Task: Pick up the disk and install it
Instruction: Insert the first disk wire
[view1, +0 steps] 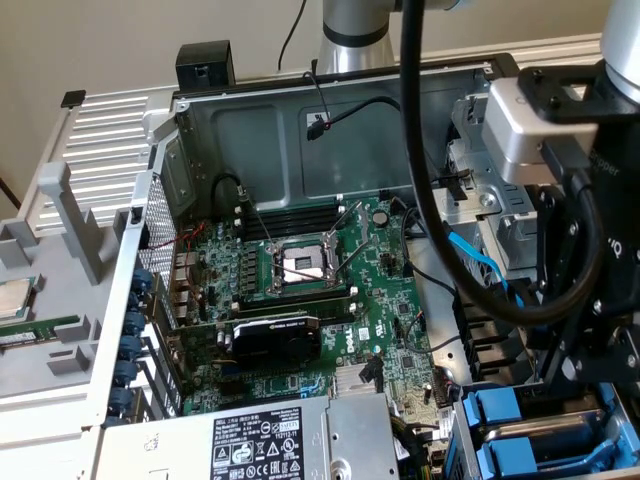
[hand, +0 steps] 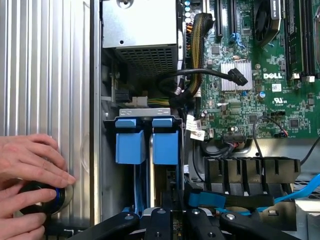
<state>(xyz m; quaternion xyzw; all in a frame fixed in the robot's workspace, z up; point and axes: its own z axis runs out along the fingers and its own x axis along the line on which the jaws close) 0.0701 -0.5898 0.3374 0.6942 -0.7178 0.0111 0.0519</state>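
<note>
Two blue plastic frames (hand: 147, 145) stand edge-on side by side in the drive bay at the case's corner. In the exterior view they appear as blue frames (view1: 505, 415) at the lower right, with grey metal between them. The disk's white label is hidden, so I cannot tell which frame carries it. My gripper (hand: 175, 222) hangs just over the bay, its black linkages spread above the frames. In the exterior view the gripper (view1: 572, 372) sits low at the right, directly over the bay.
The grey power-supply box (view1: 280, 440) lies beside the bay, the green motherboard (view1: 300, 290) beyond it. A blue cable (view1: 480, 262) and black cables cross near the bay. A person's hands (hand: 30, 167) rest on a round black knob (hand: 44, 199) on the ribbed silver panel (hand: 45, 65).
</note>
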